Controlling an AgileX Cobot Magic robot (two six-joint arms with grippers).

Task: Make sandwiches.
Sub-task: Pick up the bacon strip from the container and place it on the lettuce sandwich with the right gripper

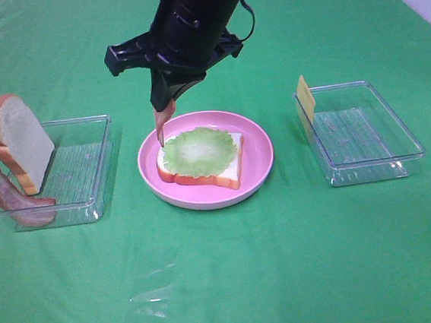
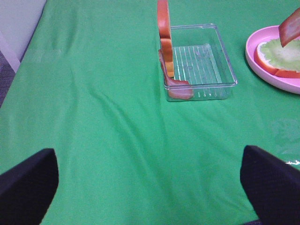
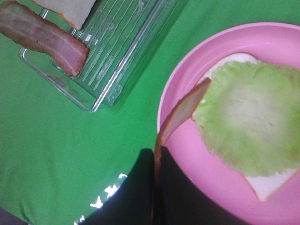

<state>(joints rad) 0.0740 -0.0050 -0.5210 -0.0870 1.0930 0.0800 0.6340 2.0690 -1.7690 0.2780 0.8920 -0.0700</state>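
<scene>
The right gripper (image 1: 163, 109) reaches across the middle, jaws clamped on one bacon strip (image 1: 161, 128). The strip hangs down with its lower tip at the left edge of the lettuce leaf (image 1: 199, 149); contact cannot be confirmed. The leaf lies flat on a bread slice (image 1: 230, 173) on the pink plate (image 1: 261, 161). The left gripper (image 2: 147, 157) hovers over the green cloth (image 1: 286, 261), jaws wide apart and empty. A second bread slice (image 1: 18, 138) stands at the left end of the left clear tray (image 1: 86, 170), and a second bacon strip (image 1: 13, 198) lies across that tray's near-left corner. A cheese square (image 1: 306, 98) stands against the left end of the right clear tray (image 1: 366, 135).
</scene>
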